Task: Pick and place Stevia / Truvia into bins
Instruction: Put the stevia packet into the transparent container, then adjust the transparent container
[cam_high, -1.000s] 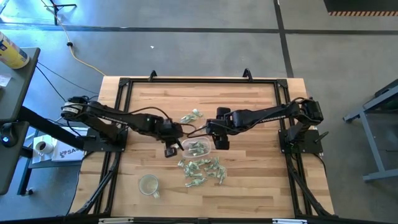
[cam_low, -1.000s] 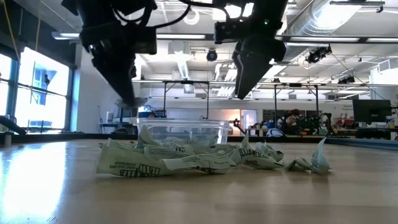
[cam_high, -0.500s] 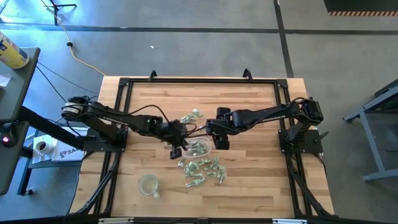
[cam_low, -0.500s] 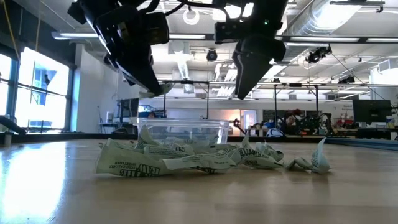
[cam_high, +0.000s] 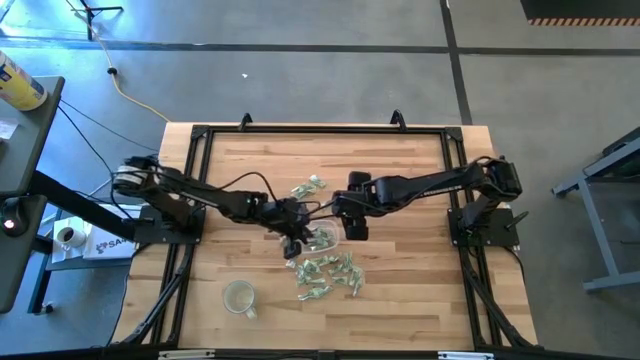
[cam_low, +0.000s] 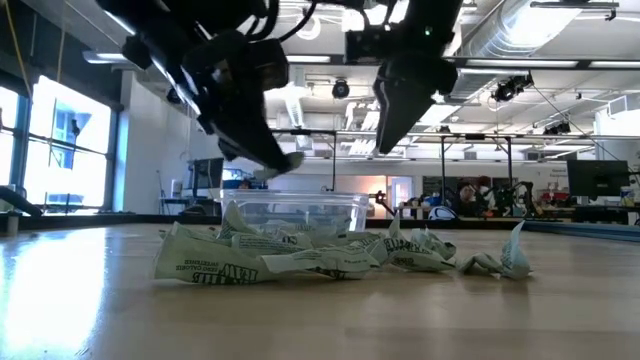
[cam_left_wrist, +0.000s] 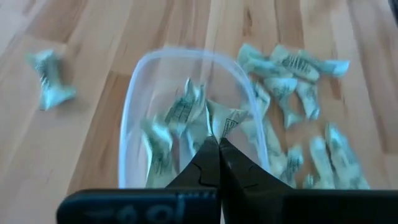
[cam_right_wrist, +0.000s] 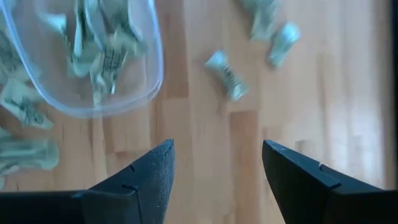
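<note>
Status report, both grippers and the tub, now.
Left gripper shut on a sachet above the tub. Right gripper open, beside tub. Loose sachets remain.

the sachets (cam_high: 322, 270) are pale green and white with dark print. the tub (cam_high: 318, 237) beside them is clear. the desk (cam_high: 400, 290) is light wood in plank stripes, framed in black. both arms are black.

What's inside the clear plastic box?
Several crumpled green-and-white sachets lie inside the clear tub. The left gripper, its jaws shut, hides part of the tub's inside.
</note>
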